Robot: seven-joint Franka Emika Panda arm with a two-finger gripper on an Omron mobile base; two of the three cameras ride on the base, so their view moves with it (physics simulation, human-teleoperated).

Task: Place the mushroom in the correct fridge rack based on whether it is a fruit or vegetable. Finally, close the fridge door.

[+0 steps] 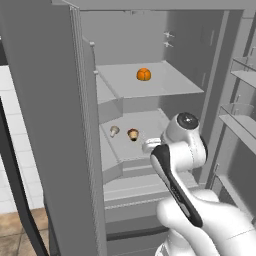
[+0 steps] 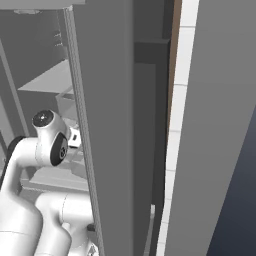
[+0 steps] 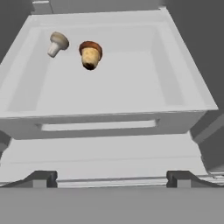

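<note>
The mushroom (image 3: pixel 90 54) lies on its side, brown cap and cream stem, at the back left of the fridge rack (image 3: pixel 127 87). In the left base view the mushroom (image 1: pixel 133 134) rests on that lower fridge rack (image 1: pixel 152 120), just beyond my wrist. My gripper (image 3: pixel 112 179) is open and holds nothing. It hangs in front of the rack's drawer front (image 3: pixel 98 126), well short of the mushroom. Two dark fingertips show at the lower left and right of the hand view.
A paler mushroom (image 3: pixel 57 43) lies just left of the brown one. A round orange fruit (image 1: pixel 143 74) sits on the upper shelf. The left fridge door (image 1: pixel 50 125) stands open, and door bins (image 1: pixel 240 115) hang at right. A door edge (image 2: pixel 110 125) rises close beside the arm.
</note>
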